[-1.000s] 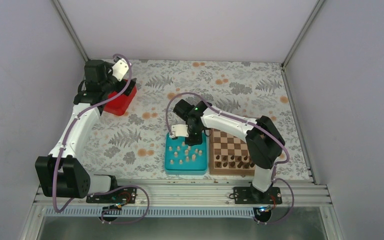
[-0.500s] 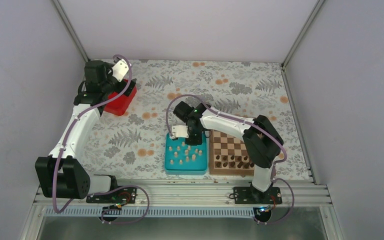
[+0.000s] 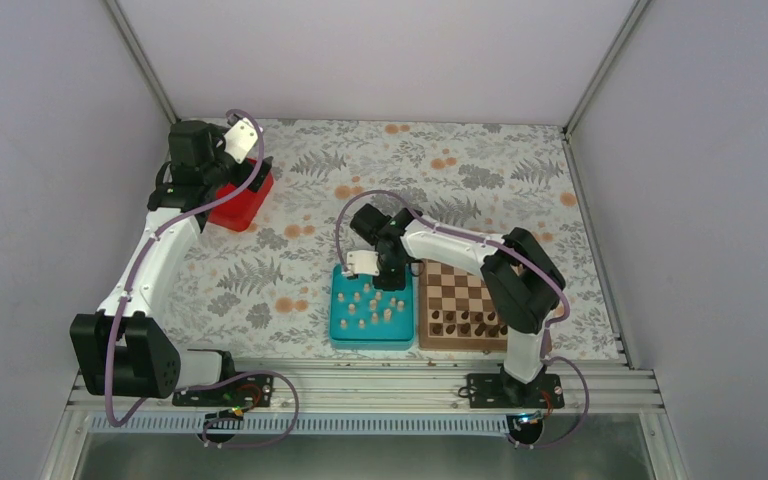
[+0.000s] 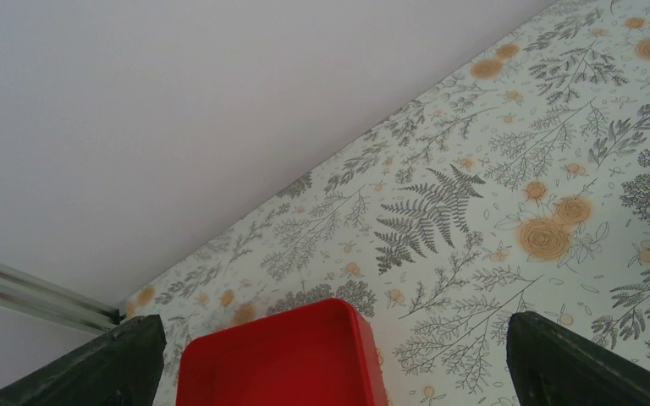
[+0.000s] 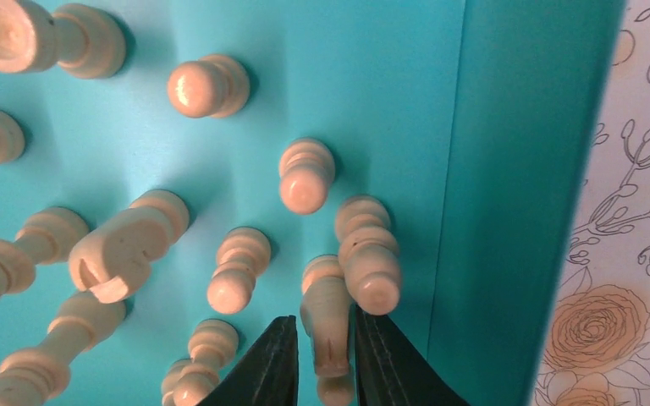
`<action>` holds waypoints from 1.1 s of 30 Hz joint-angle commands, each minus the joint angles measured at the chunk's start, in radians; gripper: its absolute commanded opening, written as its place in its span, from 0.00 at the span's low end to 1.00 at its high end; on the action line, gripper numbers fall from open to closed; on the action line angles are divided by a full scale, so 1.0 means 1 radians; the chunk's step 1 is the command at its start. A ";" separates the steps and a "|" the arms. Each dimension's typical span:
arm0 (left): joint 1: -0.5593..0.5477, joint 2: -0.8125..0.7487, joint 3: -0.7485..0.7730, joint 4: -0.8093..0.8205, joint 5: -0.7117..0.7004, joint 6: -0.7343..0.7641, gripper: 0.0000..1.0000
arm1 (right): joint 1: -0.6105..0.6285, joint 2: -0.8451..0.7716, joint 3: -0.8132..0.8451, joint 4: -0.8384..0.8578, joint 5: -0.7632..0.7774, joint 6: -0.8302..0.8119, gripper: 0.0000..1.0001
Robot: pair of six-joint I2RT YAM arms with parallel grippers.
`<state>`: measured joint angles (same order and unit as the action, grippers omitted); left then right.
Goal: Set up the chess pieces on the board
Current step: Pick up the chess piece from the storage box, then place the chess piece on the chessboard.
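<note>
The right gripper (image 5: 323, 326) hangs over the teal tray (image 3: 345, 335), at the tray's 12 o'clock end. Its jaws are drawn in narrow around one upright piece (image 5: 326, 304), and both fingers (image 5: 275, 364) look to press its sides. A neighbouring piece stands just beside it at 10 o'clock, near the tray wall. The other pale pieces (image 3: 375, 305) stand scattered in the tray, none of them on the board (image 3: 465, 285), which lies touching the tray at its 3 o'clock side. Dark chessmen (image 3: 465, 322) line the board's 6 o'clock rows.

Since a second ago the right arm's elbow has drifted slightly toward 9 o'clock, while its wrist has stayed over the same end of the tray. The pieces show no shift.

The left gripper (image 4: 330, 326) has not moved. It hovers at the table's 10 o'clock corner above the red tray (image 4: 279, 364), with its jaws spread wide and nothing between them.
</note>
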<state>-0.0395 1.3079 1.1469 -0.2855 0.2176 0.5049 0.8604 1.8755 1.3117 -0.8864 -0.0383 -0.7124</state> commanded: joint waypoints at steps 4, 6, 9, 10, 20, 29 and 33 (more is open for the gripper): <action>0.002 -0.007 0.001 0.009 0.006 0.003 1.00 | -0.017 0.008 -0.022 0.035 -0.037 0.006 0.20; 0.003 -0.009 0.002 0.008 0.007 0.004 1.00 | -0.017 0.009 -0.028 0.046 -0.046 0.008 0.20; 0.003 -0.012 -0.001 0.008 0.010 0.003 1.00 | -0.021 0.010 -0.027 0.053 -0.060 0.011 0.15; 0.002 -0.012 -0.003 0.008 0.009 0.002 1.00 | -0.024 0.007 -0.026 0.055 -0.065 0.012 0.12; 0.002 -0.024 -0.001 0.000 0.015 0.008 1.00 | -0.055 -0.141 0.000 -0.055 -0.129 0.051 0.04; 0.003 -0.011 0.016 -0.003 0.038 0.005 1.00 | -0.232 -0.307 0.113 -0.198 -0.188 0.010 0.04; 0.003 -0.010 0.020 -0.002 0.034 0.003 1.00 | -0.372 -0.305 0.087 -0.189 -0.153 -0.041 0.04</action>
<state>-0.0395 1.3041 1.1469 -0.2874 0.2302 0.5083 0.5934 1.5524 1.4200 -1.0317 -0.2070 -0.6998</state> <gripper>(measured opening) 0.999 0.080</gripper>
